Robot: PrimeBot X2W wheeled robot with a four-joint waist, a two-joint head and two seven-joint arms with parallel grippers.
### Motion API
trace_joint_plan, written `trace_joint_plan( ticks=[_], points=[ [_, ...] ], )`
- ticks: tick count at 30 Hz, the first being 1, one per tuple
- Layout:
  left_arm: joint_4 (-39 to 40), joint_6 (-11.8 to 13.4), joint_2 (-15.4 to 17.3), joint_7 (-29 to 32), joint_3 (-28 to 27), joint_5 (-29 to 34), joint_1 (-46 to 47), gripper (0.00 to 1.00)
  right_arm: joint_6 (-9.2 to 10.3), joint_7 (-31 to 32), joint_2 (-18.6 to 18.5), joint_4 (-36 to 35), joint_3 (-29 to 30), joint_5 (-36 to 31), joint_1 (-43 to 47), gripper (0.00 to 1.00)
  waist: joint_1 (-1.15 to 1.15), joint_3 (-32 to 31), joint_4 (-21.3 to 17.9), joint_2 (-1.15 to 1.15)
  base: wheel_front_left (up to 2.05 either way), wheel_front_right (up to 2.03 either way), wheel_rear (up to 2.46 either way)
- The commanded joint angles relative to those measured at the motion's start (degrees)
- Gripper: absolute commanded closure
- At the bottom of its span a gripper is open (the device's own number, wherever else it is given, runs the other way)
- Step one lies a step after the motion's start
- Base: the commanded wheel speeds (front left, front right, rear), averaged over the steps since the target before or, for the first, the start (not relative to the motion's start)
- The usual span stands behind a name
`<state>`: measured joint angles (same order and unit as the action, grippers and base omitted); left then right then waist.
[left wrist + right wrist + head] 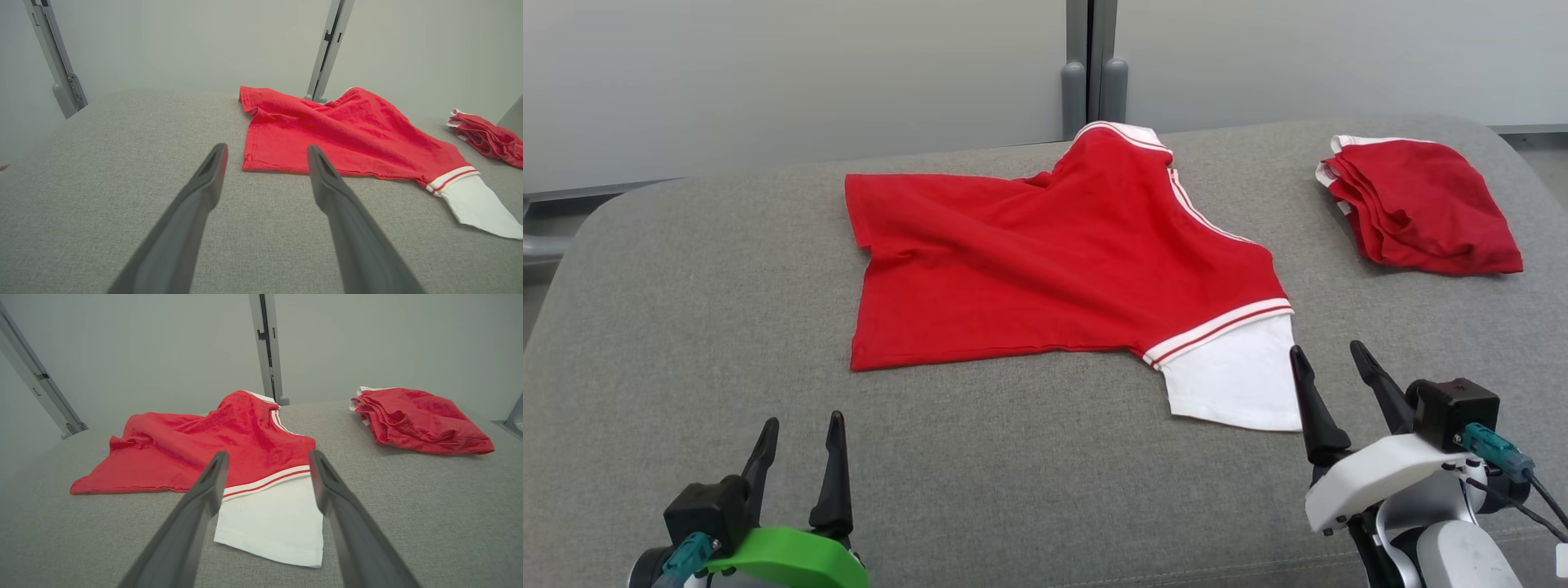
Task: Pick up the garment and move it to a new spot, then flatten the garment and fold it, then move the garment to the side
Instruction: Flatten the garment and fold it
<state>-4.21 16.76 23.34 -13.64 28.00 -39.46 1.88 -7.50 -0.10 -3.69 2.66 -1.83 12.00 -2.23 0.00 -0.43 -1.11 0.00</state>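
Across the grey woven padded surface (686,327), the red fabric shirt with a white sleeve (1045,261) lies spread at its middle, long axis left to right. Its white sleeve end (1233,376) lies just beside the right fingers (1311,408), nearer than the left fingers (833,474); both pairs gape wide, empty.

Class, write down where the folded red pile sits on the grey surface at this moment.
In the head view the folded red pile lies at the far right of the grey surface, apart from the spread red shirt on its left.
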Motion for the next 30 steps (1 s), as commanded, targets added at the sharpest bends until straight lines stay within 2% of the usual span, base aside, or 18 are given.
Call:
trace_joint_plan(
  ticks=[1, 8, 15, 20, 30],
  points=[
    [-0.14, 0.16, 0.3, 0.01, 0.12, 0.13, -0.25, 0.0, 0.02, 0.05, 0.07, 0.13, 0.02, -0.35, 0.68, 0.0, 0.0, -0.03, -0.01, 0.0, 0.0, 0.0, 0.0],
    [-0.58, -0.13, 0.36, 0.22, 0.48, -0.15, -0.01, 0.0, 0.02, 0.58, 0.1, 0.21, 0.66, 0.36, 0.72, 0.0, 0.0, 0.12, 0.05, 0.0, 0.0, 0.0, 0.0],
    [-0.44, 0.12, 0.33, 0.39, 0.81, 0.16, 0.76, 0.0, 0.02, 3.1, 0.51, 3.25, 4.98, 2.77, -0.04, 0.0, 0.0, 1.09, 0.33, 0.0, 0.0, 0.0, 0.0],
    [-0.27, -0.13, -0.18, 0.65, 1.63, 0.95, 2.06, 0.0, 0.01, 6.16, 0.76, 8.7, 8.66, 6.62, -2.26, 0.0, 0.0, 2.62, 1.06, 0.0, 0.0, 0.0, 0.0],
    [-1.59, -1.26, -1.92, 0.86, 3.68, 1.74, 5.06, 0.0, 0.02, 7.74, 0.76, 21.34, 9.94, 13.8, -8.61, 0.0, 0.0, 5.86, 2.74, 0.0, 0.0, 0.0, 0.0]
  ],
)
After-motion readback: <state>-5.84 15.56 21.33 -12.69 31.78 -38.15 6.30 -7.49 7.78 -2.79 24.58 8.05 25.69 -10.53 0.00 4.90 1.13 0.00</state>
